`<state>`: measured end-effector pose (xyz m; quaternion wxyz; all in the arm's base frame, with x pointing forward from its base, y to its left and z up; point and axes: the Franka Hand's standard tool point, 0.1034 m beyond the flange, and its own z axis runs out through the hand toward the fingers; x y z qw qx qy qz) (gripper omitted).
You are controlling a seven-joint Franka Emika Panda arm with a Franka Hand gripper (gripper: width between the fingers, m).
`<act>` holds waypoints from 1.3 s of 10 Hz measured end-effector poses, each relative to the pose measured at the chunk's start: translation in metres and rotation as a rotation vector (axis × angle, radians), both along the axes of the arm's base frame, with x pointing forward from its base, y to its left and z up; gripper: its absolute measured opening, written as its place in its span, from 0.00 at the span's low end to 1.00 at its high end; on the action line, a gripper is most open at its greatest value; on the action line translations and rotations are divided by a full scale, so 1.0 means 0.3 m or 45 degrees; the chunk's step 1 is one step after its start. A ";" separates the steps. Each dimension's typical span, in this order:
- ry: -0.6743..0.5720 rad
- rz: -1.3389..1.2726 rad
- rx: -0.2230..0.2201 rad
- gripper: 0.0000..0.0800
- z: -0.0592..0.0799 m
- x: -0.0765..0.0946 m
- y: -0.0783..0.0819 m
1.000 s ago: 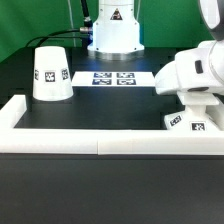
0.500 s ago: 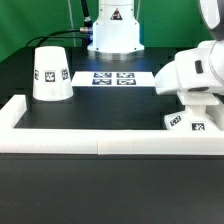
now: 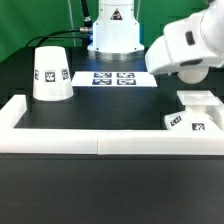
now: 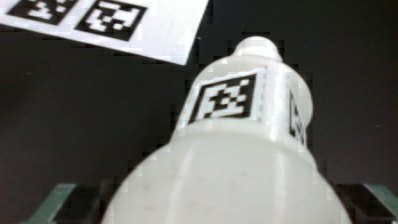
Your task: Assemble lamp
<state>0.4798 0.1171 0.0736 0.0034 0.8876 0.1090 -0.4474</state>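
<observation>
Spreading across most of the exterior view is a black table against a green backdrop. A long white wall strip runs across the middle of the table, and a short arm of it turns back at the exterior view's left.

The robot's white pedestal stands at the far middle of the table. The arm shows as a bulky white housing, raised above the table on the exterior view's right.

The lamp shade is a white truncated cone. It stands upright on its wide end at the exterior view's left, with a black square tag facing the camera. It is well apart from the arm.

The marker board lies flat in front of the pedestal, between the shade and the arm.

The small flat square base rests on the table just behind the wall strip, below the raised arm. Two tags show on its near edge.

The bulb appears in both views; in the exterior view it is a white rounded shape just below the arm housing. It is off the table, pinched in the gripper. Its broad rounded end sits between the two dark fingers, which press against its opposite sides. Its narrow end points away toward the dark table, and a black tag faces the wrist camera. A corner of the marker board lies beyond it.
</observation>
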 end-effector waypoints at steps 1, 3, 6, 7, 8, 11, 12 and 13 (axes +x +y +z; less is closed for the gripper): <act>0.007 -0.001 -0.002 0.72 0.043 0.006 -0.013; -0.004 -0.007 -0.002 0.72 0.112 0.033 -0.035; -0.110 -0.014 0.015 0.72 0.093 0.073 -0.026; -0.235 -0.012 0.052 0.72 0.085 0.100 -0.030; -0.310 -0.003 0.087 0.72 0.078 0.107 -0.055; -0.545 0.004 0.148 0.72 0.126 0.172 -0.102; -0.619 0.013 0.164 0.72 0.162 0.187 -0.118; -0.736 0.022 0.181 0.72 0.194 0.214 -0.127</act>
